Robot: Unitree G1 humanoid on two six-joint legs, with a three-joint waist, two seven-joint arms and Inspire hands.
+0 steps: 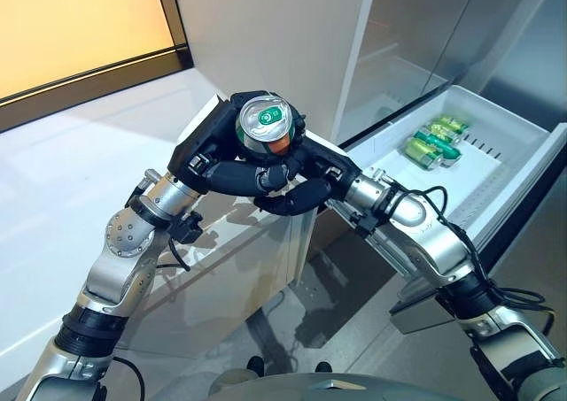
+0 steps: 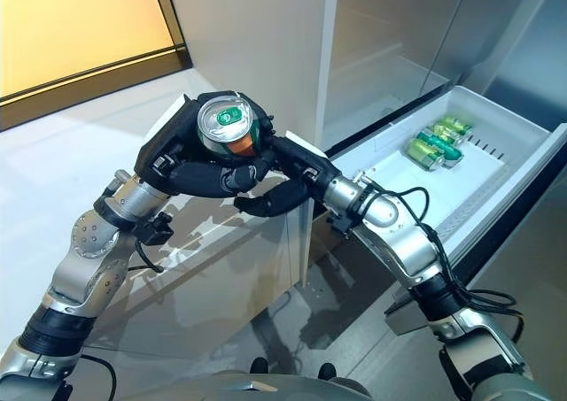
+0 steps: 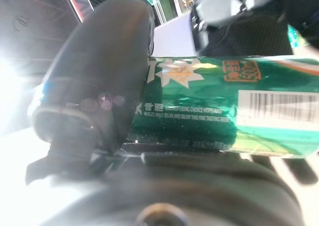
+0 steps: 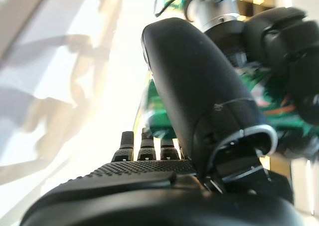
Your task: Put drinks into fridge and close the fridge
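The fridge [image 1: 292, 56] stands tall and pale ahead of the robot, and low on its right side a white drawer [image 1: 518, 184] is pulled well out — open, I'd judge, so that drinks can be dropped in from above. Two or three green cans [image 1: 436, 142] already lie on their sides toward the back of that drawer, close together, leaving most of its floor bare for more. To the left runs a white counter [image 1: 62, 171], and both silver arms meet over its corner, well short of the drawer. There the left hand [image 1: 226, 158] holds a green can [image 1: 265, 123] upright, silver top facing the ceiling, its fingers curled round the body of the can from below and the side; the left wrist view shows the thumb pressed across the green label, so the grip looks firm. The right hand [image 1: 310, 184] comes in from the drawer side and sits just under and against the left one, its fingers spread open toward the can — it looks like a hand-over, since the right arm is the one nearer the drawer. Whether the right hand already bears on the can I cannot tell: its own wrist view shows the thumb raised in front of the green label and the fingers lying fairly straight beyond the palm, but no clear contact. So the can is in the left hand, not yet in the fridge, and the drawer has yet to be shut.
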